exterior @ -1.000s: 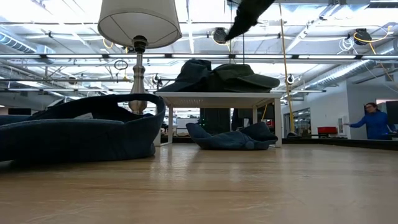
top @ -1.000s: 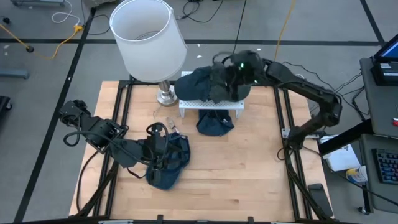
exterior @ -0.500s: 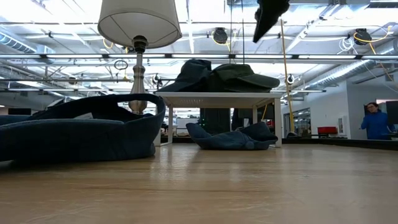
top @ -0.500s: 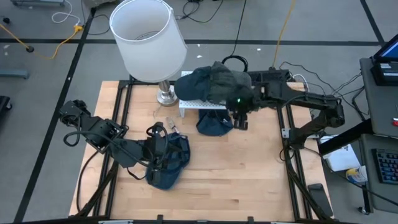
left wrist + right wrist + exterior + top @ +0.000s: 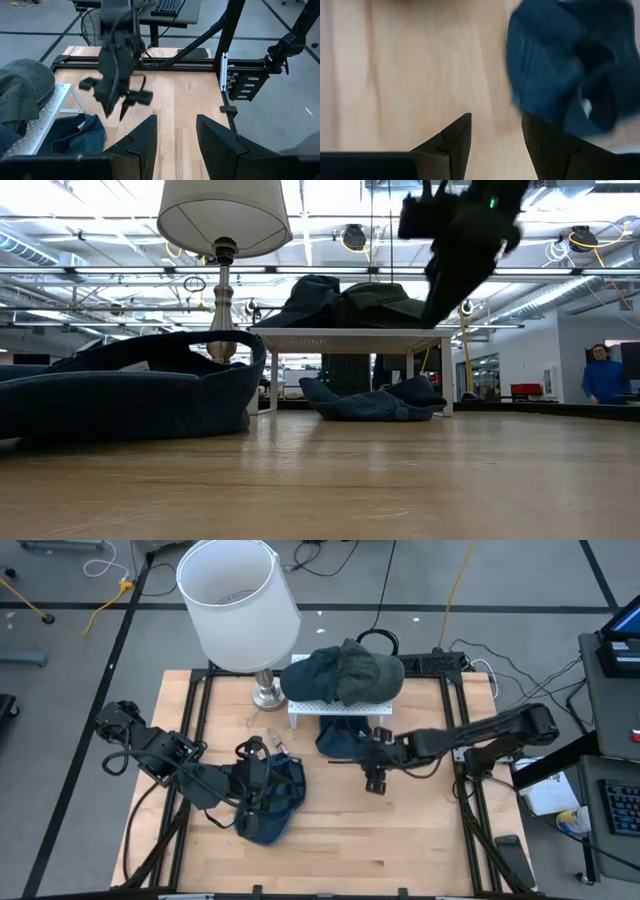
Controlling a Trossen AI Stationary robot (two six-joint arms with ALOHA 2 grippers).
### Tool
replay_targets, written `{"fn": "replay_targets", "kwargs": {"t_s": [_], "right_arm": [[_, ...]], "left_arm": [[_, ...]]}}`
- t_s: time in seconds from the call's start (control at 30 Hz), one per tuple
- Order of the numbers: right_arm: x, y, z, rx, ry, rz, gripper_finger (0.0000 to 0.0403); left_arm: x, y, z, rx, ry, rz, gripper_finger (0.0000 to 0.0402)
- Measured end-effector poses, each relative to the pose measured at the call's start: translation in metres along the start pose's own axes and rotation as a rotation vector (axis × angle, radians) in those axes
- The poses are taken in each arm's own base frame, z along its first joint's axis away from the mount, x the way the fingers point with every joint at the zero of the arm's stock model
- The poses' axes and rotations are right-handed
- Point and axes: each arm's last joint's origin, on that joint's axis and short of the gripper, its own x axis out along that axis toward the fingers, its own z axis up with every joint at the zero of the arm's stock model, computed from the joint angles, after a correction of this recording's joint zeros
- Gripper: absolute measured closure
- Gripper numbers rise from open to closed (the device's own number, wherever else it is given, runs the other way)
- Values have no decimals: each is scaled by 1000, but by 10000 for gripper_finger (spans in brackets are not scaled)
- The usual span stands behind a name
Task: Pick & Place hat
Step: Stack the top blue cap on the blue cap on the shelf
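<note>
Two grippers apart and empty; hats spread over bench and rack.

High view: right gripper hovering with fingers spread beside dark blue hat lying under white rack; two more hats piled on that rack near lamp; left gripper high above another blue hat.
Low view: right gripper hanging above rack; person far behind.
Left wrist view: own fingers parted, right gripper ahead.
Right wrist view: fingers parted, blue hat just beyond.
</note>
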Motion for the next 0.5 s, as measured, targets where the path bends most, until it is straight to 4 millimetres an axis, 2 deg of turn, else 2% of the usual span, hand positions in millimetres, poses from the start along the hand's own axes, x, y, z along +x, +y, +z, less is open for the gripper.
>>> {"fn": "replay_targets", "kwargs": {"t_s": [0.13,0.27,0.5], "right_arm": [[26,2,-19,-7,-92,9,236],[43,-6,-34,32,-160,5,236],[54,-20,-42,-14,-223,-66,236]], "left_arm": [[0,0,0,-1,0,0,261],[0,0,0,-3,0,0,261],[1,1,1,-6,-1,5,261]]}}
